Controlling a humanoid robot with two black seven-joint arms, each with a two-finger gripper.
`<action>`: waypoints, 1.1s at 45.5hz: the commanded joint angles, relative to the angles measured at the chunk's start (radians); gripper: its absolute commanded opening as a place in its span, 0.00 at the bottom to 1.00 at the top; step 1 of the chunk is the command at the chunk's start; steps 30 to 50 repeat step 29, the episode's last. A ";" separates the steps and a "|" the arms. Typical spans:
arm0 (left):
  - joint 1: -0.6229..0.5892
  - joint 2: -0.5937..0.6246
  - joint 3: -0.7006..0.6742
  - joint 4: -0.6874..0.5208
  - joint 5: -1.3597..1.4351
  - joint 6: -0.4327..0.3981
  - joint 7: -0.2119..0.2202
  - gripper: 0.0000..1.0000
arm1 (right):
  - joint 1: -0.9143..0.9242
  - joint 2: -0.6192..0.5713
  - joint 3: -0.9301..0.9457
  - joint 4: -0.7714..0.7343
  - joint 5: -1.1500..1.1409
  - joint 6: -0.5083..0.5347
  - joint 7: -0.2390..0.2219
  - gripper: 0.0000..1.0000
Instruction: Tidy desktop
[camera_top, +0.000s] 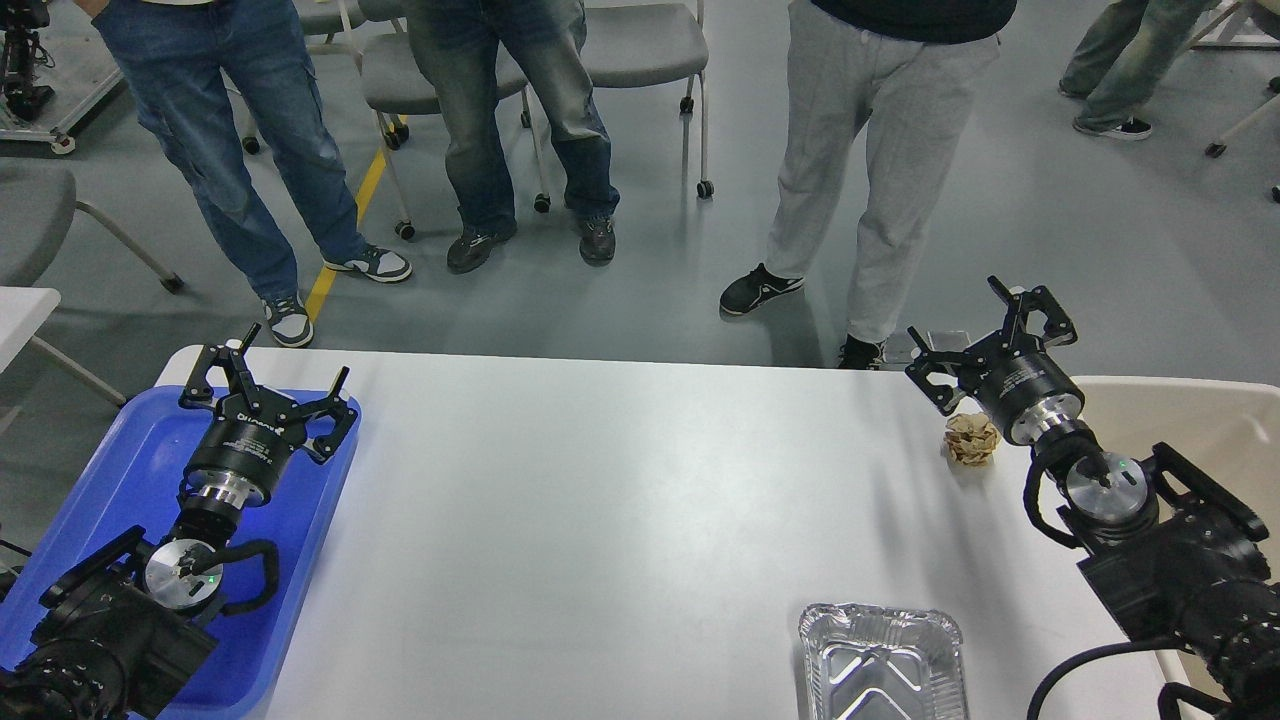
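Observation:
The white desktop (600, 520) fills the middle of the head view. A crumpled tan paper ball (970, 440) lies on it near the far right edge. An empty foil tray (882, 660) sits at the front right. My right gripper (990, 340) is open, hovering just beyond and well above the paper ball. My left gripper (265, 385) is open and empty above the blue tray (110, 480) at the left edge.
A beige bin (1180, 420) stands at the table's right end, behind my right arm. Several people stand on the grey floor beyond the far edge, with chairs behind them.

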 joint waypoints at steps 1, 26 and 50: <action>0.000 0.000 0.000 0.000 0.000 0.000 0.000 1.00 | 0.011 0.001 -0.045 -0.019 -0.006 0.017 0.005 1.00; 0.000 0.000 0.000 0.000 0.002 0.000 0.000 1.00 | 0.011 -0.012 -0.028 -0.022 0.000 0.014 0.031 1.00; 0.000 0.000 0.000 0.000 0.002 0.000 0.000 1.00 | 0.011 -0.012 -0.028 -0.028 0.000 0.014 0.031 1.00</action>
